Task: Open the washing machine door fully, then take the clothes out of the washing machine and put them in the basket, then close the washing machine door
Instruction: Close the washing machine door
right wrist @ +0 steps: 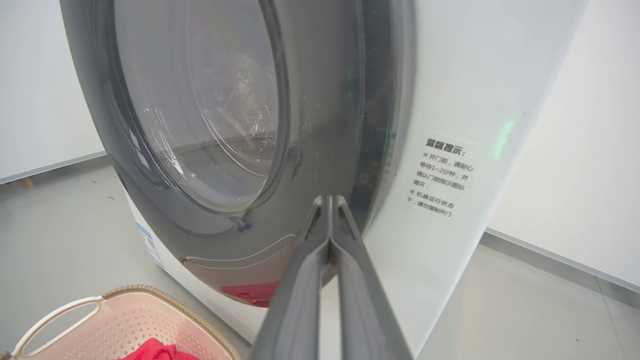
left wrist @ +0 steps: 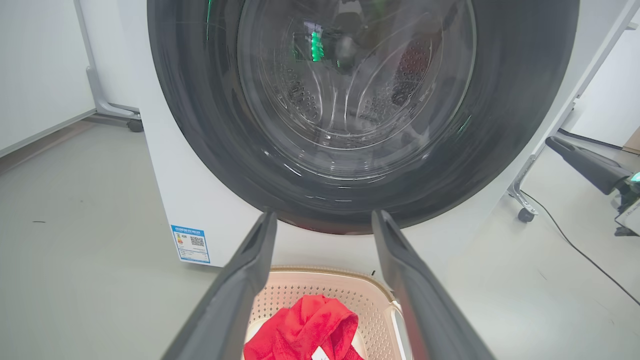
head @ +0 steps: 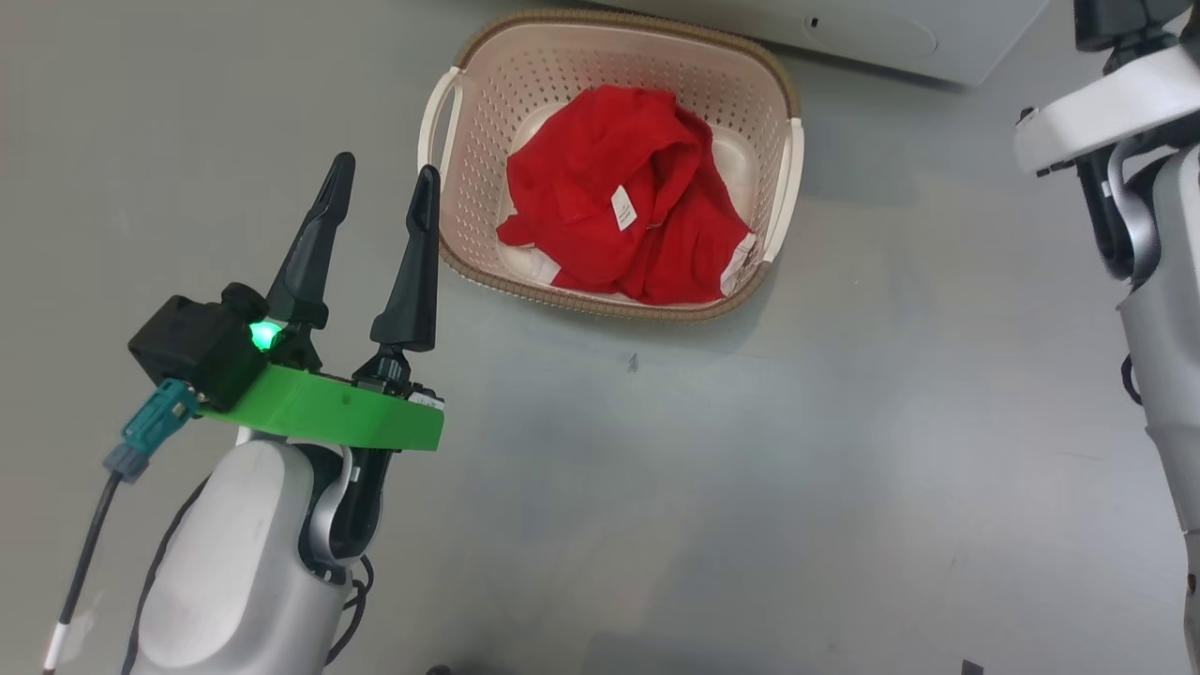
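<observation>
Right gripper (right wrist: 330,200): fingers pressed together, nothing between them, tips at the lower right of the washing machine door (right wrist: 320,125), on its black rim near the outer edge. Can't tell whether they touch the rim.

Left gripper (head: 385,169): fingers apart, empty, facing the door from farther back and low, well clear of it.

The door looks flush, or nearly so, against the washing machine (right wrist: 450,75); latch state unclear. White warning sticker (right wrist: 442,175) is just right of the door. The basket (head: 600,56) is on the floor just below and in front of the door, with the clothes (head: 609,187) bundled inside it, label tag up.

Step judged: closing the door, the last part of the task; the unloading looks finished.

To do it well:
- Push with the closed fingertips on the rim, on the side away from the hinge, not on the glass bowl.
- Press square into the door until the latch catches; a glancing push could slide the tips off the glossy rim.
- Keep the left arm back from the door.
- Don't nudge the basket below the door.
</observation>
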Controlling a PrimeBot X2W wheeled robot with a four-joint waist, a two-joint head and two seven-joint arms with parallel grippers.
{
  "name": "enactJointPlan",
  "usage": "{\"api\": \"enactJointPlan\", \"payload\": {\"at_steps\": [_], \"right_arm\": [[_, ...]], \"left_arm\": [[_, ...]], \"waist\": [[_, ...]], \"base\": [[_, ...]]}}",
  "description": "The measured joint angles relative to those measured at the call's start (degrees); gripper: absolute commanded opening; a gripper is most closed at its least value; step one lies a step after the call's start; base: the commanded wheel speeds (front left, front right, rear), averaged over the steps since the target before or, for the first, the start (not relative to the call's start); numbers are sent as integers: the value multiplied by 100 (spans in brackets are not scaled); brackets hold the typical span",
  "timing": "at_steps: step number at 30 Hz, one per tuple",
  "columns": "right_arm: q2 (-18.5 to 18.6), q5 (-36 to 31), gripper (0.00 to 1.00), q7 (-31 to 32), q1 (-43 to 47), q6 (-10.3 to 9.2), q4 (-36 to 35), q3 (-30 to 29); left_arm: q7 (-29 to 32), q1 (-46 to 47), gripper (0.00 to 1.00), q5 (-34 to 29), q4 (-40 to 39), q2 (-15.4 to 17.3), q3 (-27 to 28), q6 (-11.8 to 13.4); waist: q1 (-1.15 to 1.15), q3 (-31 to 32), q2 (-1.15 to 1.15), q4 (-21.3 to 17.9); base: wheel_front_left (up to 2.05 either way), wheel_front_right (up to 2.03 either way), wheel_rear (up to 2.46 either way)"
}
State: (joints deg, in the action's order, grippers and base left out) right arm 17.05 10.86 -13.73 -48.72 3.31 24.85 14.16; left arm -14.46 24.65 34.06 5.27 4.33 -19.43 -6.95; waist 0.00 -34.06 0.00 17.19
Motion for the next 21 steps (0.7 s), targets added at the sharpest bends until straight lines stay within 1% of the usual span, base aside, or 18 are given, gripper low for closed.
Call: {"api": "enactJointPlan", "payload": {"at_steps": [3, 4, 11, 16, 18, 21], "right_arm": [[-59, 24, 0, -30, 271, -3, -3, 1], [-93, 40, 0, -37, 367, -48, -8, -13], [-454, 345, 0, -55, 1054, -55, -80, -101], [-602, 372, 0, -73, 1535, -54, -190, -44], [-659, 407, 0, -73, 1755, -122, -283, -98], [-723, 450, 0, -74, 2044, -166, -436, -203]], "left_arm": [[0, -10, 100, -40, 57, 33, 24, 0], [0, -22, 100, -40, 86, 38, 36, 0], [0, -360, 100, -109, 356, 218, 171, 0], [0, -625, 100, -154, 488, 266, 234, 0], [0, -737, 100, -180, 528, 274, 241, -1], [0, -907, 100, -181, 584, 283, 250, -1]], "waist": [[0, 220, 0, -62], [0, 293, 0, -86], [0, 813, 0, -318], [-1, 1183, 0, -542], [-1, 1336, 0, -635], [-1, 1571, 0, -770]], "base": [[0, 0, 0], [0, 0, 0], [0, 0, 0], [0, 0, 0], [0, 0, 0], [0, 0, 0]]}}
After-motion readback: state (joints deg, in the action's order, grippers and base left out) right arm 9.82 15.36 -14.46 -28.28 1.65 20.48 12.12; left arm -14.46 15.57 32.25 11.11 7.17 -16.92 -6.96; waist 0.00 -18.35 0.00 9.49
